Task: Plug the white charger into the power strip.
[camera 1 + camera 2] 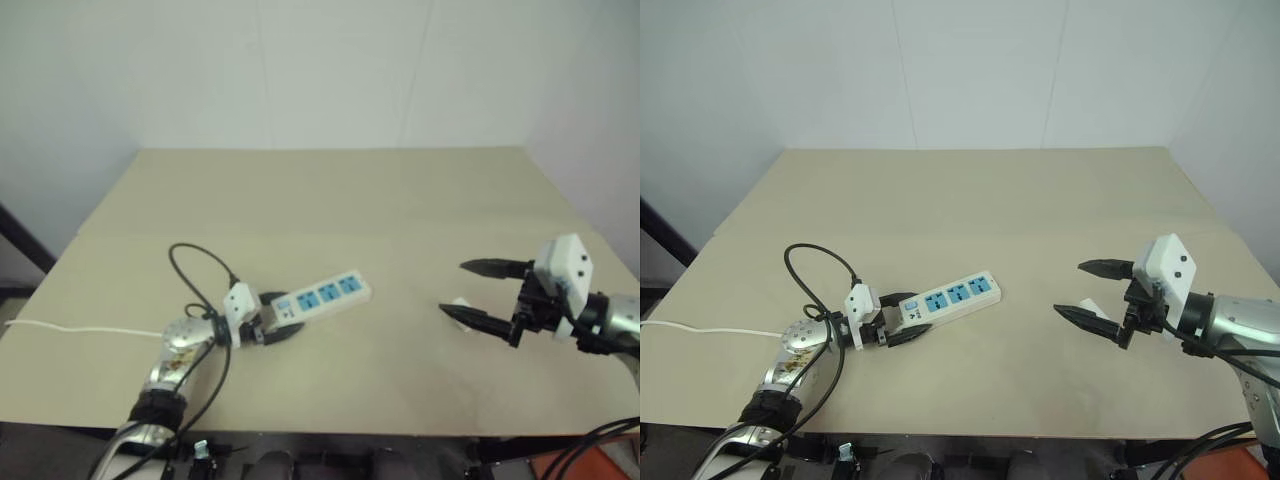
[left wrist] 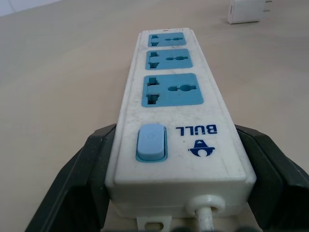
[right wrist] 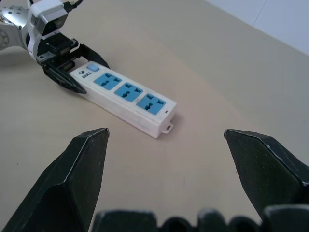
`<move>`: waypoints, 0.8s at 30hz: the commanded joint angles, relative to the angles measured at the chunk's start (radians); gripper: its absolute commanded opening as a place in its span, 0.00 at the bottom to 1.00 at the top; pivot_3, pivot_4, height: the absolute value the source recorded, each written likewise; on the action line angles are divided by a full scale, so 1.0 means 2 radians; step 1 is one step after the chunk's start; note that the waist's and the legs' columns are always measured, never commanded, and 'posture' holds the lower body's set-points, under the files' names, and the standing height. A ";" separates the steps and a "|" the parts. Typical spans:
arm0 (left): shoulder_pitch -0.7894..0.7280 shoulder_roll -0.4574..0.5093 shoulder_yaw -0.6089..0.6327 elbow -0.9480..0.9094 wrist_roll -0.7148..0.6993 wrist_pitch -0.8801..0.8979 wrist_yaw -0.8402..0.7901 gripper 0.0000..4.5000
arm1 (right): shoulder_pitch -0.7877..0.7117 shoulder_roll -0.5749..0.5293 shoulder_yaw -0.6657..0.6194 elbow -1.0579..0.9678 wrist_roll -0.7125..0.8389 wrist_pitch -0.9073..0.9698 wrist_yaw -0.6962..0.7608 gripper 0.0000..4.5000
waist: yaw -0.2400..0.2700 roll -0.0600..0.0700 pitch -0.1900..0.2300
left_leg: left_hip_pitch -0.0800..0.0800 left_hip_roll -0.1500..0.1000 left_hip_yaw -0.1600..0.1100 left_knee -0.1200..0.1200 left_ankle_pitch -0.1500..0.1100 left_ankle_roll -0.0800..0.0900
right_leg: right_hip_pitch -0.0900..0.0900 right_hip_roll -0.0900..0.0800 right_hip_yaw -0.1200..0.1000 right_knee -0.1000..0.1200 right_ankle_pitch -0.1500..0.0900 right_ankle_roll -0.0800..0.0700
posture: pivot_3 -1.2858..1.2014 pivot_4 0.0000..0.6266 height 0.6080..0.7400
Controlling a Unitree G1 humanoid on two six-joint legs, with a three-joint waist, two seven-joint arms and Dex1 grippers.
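Left end effector (image 1: 902,328): I see it pinching the switch end of the power strip (image 1: 950,296).
Power strip: flat on the bench (image 1: 970,220).
White charger (image 1: 1089,306): on the bench, by my right end effector (image 1: 1090,292).
Right end effector: spread wide, holding nothing.

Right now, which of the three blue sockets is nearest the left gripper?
The socket next to the light-blue switch, at the power strip's cord end, which the left gripper clamps; the other two sit farther along.

White charger (image 2: 246,10) lies well apart from power strip (image 1: 322,294).
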 commanded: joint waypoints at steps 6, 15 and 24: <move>-0.012 0.015 -0.041 -0.043 -0.019 0.039 -0.107 0.73 | -0.043 -0.018 0.027 0.034 -0.005 -0.011 0.030 1.00 | -0.003 0.000 0.000 | -0.003 -0.001 0.000 0.000 -0.001 0.001 | -0.002 0.000 0.000 -0.004 0.003 -0.003 | 0.52 0.24 1.00; -0.012 0.016 -0.062 -0.040 -0.016 0.032 -0.155 0.73 | -0.110 -0.034 0.089 0.067 -0.038 0.055 -0.006 1.00 | -0.003 0.000 0.000 | -0.008 -0.001 0.000 0.000 -0.001 0.001 | -0.007 0.000 0.000 -0.004 0.004 -0.003 | 0.52 0.24 1.00; -0.008 0.022 -0.059 -0.055 -0.021 0.013 -0.173 0.73 | -0.324 -0.034 0.181 0.124 -0.066 0.356 -0.138 1.00 | -0.004 -0.001 0.001 | -0.010 -0.001 0.000 0.000 -0.001 0.001 | -0.010 -0.001 0.000 -0.004 0.004 -0.004 | 0.52 0.24 1.00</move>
